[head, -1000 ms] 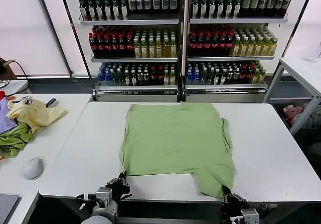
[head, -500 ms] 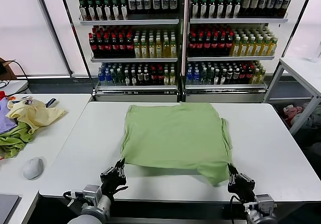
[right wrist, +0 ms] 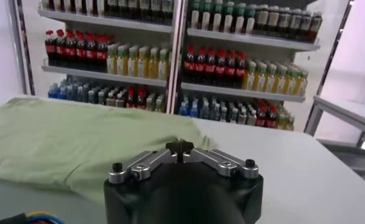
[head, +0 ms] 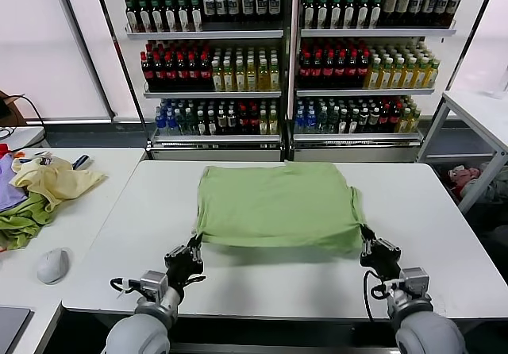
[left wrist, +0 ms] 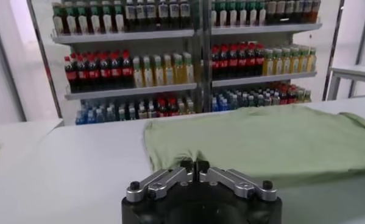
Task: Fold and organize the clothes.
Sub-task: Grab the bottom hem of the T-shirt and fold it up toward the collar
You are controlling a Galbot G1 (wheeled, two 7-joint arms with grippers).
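- Light green shirt (head: 278, 203): soft knit, near hem lifted off smooth white table (head: 444, 211).
- Left gripper (head: 194, 245): clamped on near-left hem corner.
- Right gripper (head: 367, 239): clamped on near-right hem corner.

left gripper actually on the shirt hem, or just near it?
Touching. In the left wrist view the left gripper is shut on the near edge of the green shirt, with cloth pinched between its fingertips.

Polo shirt (head: 276, 205) lay mid-table (head: 444, 235); left gripper (head: 193, 248) at its near-left corner, right gripper (head: 367, 240) at near-right. Bottle shelves (head: 290, 60) behind — computer mouse (head: 53, 265), garment pile (head: 36, 191) on side table left.
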